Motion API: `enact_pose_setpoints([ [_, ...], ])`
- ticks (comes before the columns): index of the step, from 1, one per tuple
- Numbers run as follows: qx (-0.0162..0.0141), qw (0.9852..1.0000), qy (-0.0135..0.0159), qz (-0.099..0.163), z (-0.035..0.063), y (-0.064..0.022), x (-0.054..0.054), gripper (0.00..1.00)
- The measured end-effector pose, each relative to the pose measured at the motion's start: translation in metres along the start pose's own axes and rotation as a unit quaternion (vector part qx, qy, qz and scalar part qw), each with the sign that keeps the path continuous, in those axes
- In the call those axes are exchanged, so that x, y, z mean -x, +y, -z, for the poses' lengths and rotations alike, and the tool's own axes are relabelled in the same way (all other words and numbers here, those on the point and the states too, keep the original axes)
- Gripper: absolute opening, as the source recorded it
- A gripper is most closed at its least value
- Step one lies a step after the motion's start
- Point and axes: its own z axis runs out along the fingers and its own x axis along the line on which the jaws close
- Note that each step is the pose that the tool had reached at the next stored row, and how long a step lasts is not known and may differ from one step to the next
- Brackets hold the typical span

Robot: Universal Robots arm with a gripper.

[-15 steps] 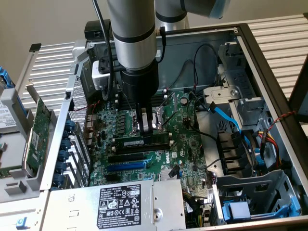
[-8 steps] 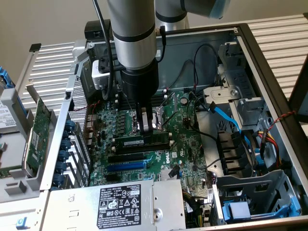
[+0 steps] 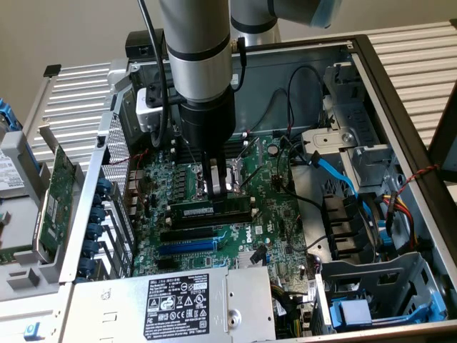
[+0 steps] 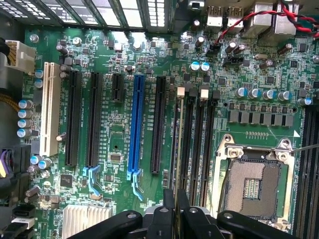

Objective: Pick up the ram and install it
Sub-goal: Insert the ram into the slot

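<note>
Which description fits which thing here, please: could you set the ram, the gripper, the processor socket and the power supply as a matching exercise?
Things:
1. ram
2. gripper
3. processor socket
4. power supply

Descriptions:
a. bare, its contacts showing
b. shut on a thin board
c. grey box at the exterior view's lower edge
d. held by its top edge at the black memory slots

Pairs: 1-d, 2-b, 3-a, 4-c

Power supply label [image 3: 187, 300] — certification marks (fine print illegible); ram [image 3: 211, 212] sticker — unreadable.
</note>
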Motion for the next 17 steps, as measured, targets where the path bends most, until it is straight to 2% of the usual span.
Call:
enact_pose_setpoints([
  [5,-0.0012,1.0000,0.0000,0.000,0.0000,0.0000,0.0000,0.14],
  [17,-0.0013,1.0000,-0.0008,-0.001,0.0028,0.0000,-0.0001,0.14],
])
